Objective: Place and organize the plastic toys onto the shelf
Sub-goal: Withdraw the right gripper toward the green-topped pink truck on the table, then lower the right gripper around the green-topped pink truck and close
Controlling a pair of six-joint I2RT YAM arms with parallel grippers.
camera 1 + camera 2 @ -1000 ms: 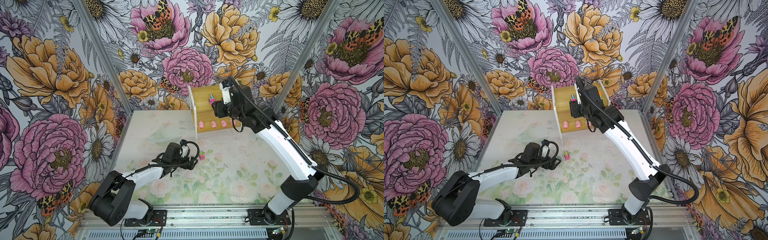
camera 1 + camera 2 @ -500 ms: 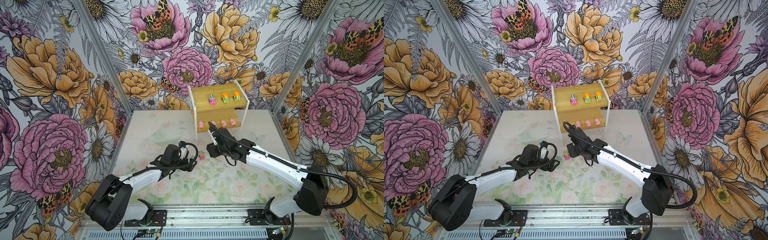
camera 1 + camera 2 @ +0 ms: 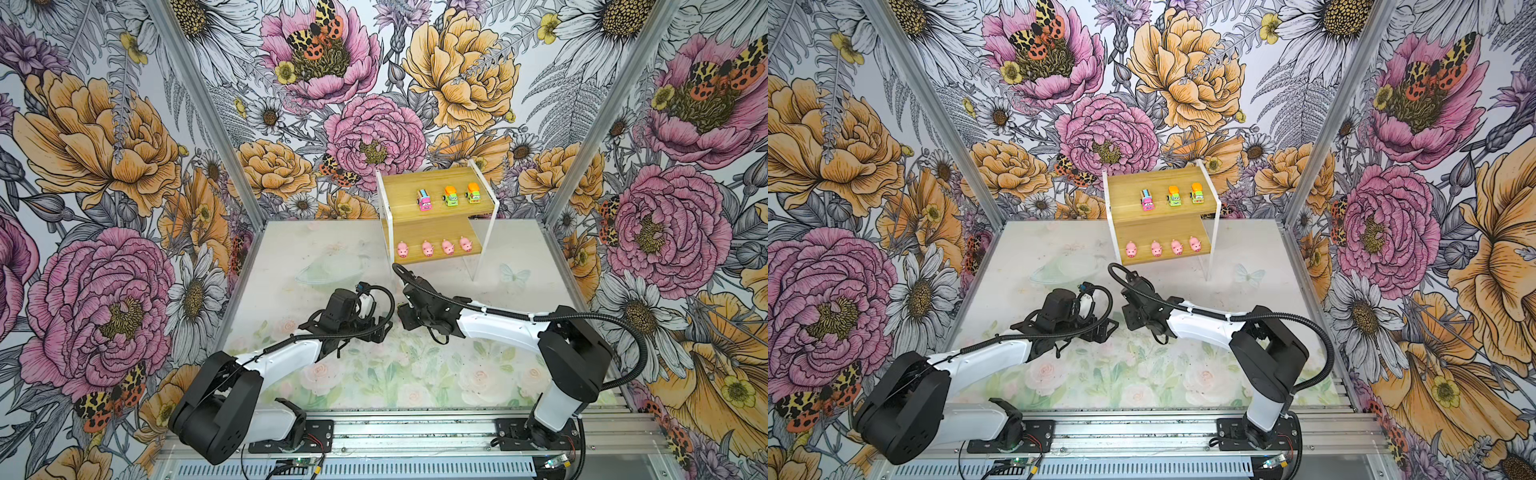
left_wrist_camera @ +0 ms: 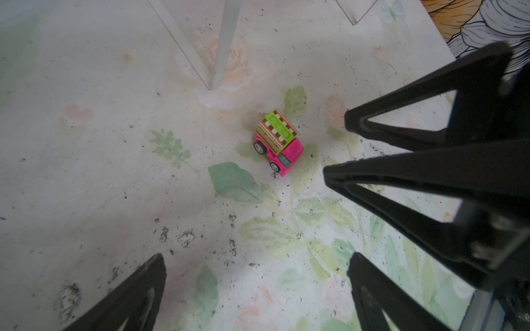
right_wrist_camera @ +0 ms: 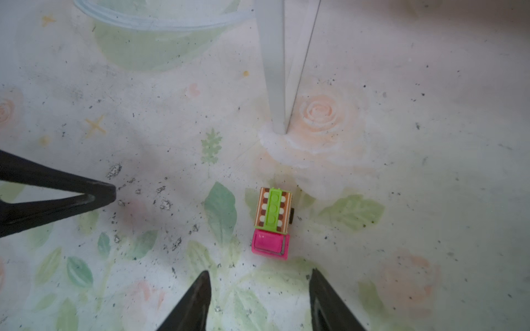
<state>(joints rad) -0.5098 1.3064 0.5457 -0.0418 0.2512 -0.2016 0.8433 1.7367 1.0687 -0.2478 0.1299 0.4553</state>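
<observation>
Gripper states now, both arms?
Left gripper: open, empty.
Right gripper: open, empty; small pink striped-top toy truck lies just ahead, ungripped.

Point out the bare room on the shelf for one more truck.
Free: the upper board, between its left edge and the pink truck. Also the lower board behind the pigs. Crowded: the table around the loose truck, left gripper and right gripper close by.

The left arm (image 3: 286, 353) and right arm (image 3: 498, 328) share glossy white links between bulky black joint housings. A black ribbed cable (image 3: 511, 316) runs along the right arm, strapped with white ties. The pincer fingers (image 5: 195, 301) are black, hollow, tapering triangles. Each arm sits on a black base plate (image 3: 322, 430).
</observation>
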